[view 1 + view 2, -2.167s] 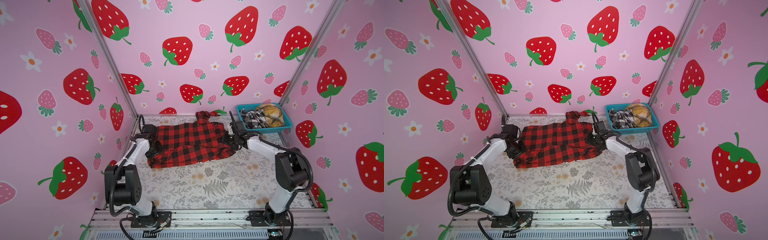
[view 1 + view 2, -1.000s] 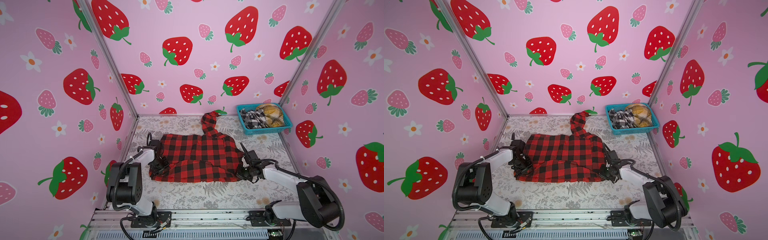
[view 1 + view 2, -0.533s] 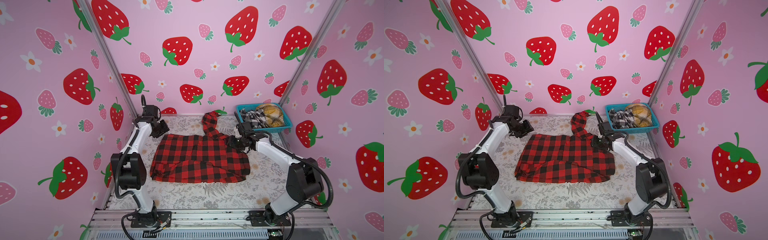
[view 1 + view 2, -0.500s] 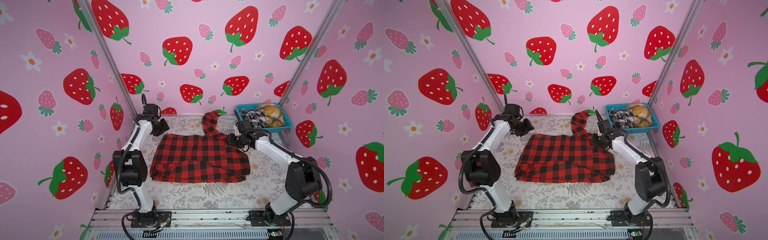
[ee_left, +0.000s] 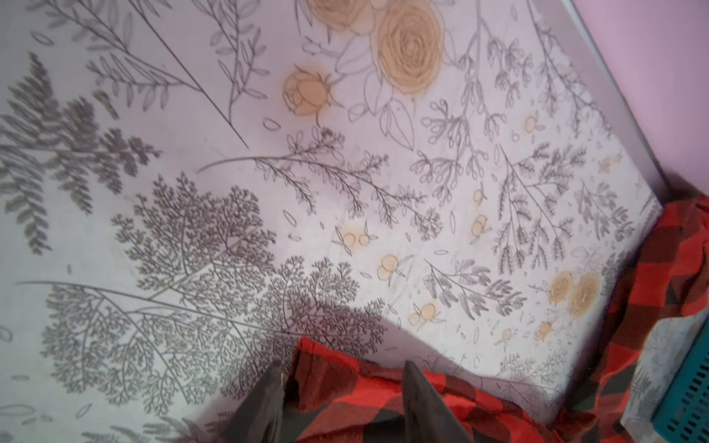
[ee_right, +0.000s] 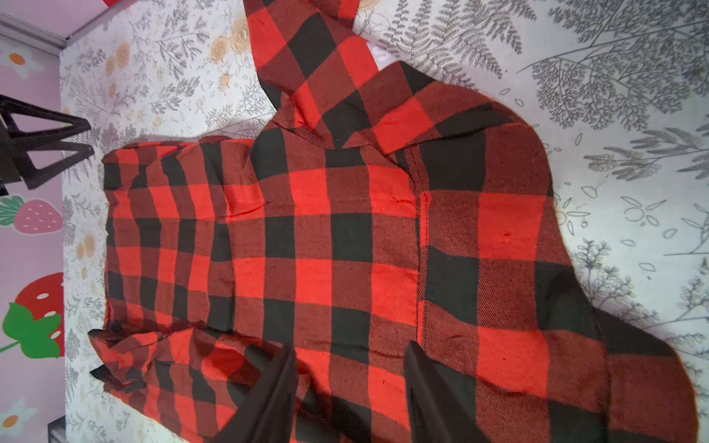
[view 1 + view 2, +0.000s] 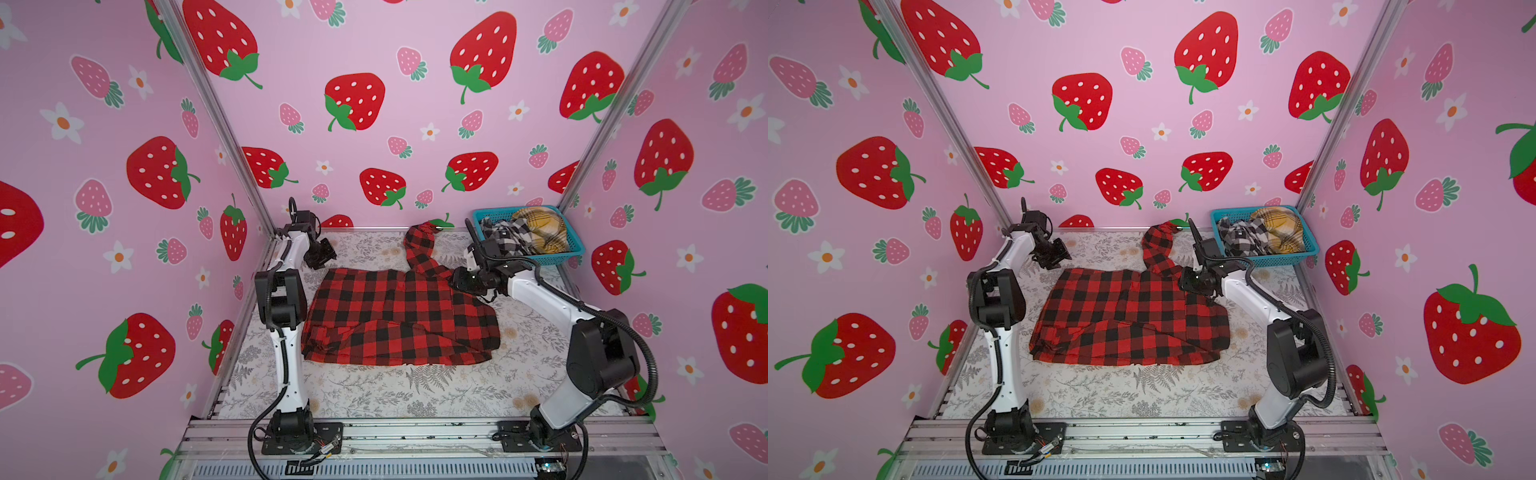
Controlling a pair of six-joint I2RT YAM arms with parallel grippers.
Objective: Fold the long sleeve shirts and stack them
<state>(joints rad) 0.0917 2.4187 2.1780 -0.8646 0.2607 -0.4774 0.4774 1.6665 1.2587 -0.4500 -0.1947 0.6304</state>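
A red-and-black check long sleeve shirt [image 7: 399, 316] [image 7: 1133, 316] lies spread in the middle of the table, its front part folded up over the body and one sleeve [image 7: 419, 249] trailing to the back wall. My left gripper [image 7: 322, 257] [image 5: 343, 374] hovers open over the shirt's far left corner [image 5: 337, 399]. Well above the far right shoulder, my right gripper [image 7: 457, 282] [image 6: 350, 349] is open too, with only flat cloth [image 6: 326, 249] below its fingers. A black-and-white check shirt [image 7: 505, 239] and a mustard plaid shirt [image 7: 538, 228] lie bunched in the basket.
The turquoise perforated basket [image 7: 555, 258] [image 7: 1287, 259] stands in the back right corner, close behind my right arm. Pink strawberry walls close the table on three sides. The floral table cover [image 7: 374, 395] shows in front of the shirt.
Both grippers have left the shirt's front hem, opened and moved back to its far corners. The shirt lies where it was half a second ago.
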